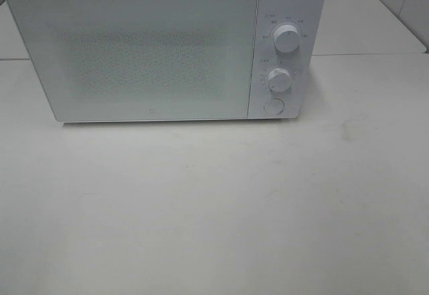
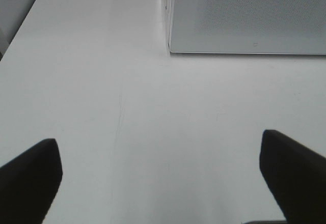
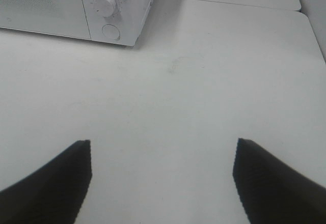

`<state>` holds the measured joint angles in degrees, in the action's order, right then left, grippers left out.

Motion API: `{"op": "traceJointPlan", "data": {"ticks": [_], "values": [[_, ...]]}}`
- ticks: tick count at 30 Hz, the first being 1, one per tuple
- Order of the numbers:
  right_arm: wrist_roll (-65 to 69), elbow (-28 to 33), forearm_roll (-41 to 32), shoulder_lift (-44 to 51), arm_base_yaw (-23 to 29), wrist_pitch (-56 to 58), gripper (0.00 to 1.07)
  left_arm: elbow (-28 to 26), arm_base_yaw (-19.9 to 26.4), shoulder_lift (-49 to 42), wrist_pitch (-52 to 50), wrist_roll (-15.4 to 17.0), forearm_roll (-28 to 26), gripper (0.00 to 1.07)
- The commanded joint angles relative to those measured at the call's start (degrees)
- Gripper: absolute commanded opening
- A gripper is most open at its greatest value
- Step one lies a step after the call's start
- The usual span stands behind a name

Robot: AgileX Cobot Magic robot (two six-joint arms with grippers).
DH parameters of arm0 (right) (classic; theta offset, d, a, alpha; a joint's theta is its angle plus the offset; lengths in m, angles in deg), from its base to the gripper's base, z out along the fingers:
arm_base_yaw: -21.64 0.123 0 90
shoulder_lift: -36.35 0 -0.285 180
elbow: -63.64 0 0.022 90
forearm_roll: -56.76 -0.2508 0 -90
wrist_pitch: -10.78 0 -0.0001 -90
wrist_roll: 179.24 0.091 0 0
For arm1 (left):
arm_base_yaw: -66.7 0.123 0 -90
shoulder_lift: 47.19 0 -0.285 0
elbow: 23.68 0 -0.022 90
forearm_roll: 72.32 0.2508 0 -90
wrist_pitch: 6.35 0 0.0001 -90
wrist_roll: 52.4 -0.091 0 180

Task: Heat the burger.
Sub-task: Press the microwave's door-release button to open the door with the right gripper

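A white microwave (image 1: 134, 53), door shut, stands directly on the pale, bare-looking table (image 1: 214, 208).

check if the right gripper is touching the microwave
Apart. The right wrist view shows a stretch of bare table between the open right gripper and the microwave.

The left gripper (image 2: 159, 142) had its jaws spread wide, holding nothing. The right gripper (image 3: 163, 143) likewise stood with jaws parted, empty between them.
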<state>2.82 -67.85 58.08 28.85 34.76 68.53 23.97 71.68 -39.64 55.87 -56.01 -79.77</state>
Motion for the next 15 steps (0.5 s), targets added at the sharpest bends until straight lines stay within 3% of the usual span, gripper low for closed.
{"op": "traceJointPlan", "data": {"ticks": [1,15], "values": [[-0.40,0.11,0.52,1.78,-0.40,-0.86,0.75,0.00,0.17,-0.34,-0.69,0.23,-0.17,0.98],[0.11,-2.52,-0.46,-3.15,-0.40,-5.04,0.75,0.00,0.17,-0.34,-0.69,0.23,-0.17,0.98]]}}
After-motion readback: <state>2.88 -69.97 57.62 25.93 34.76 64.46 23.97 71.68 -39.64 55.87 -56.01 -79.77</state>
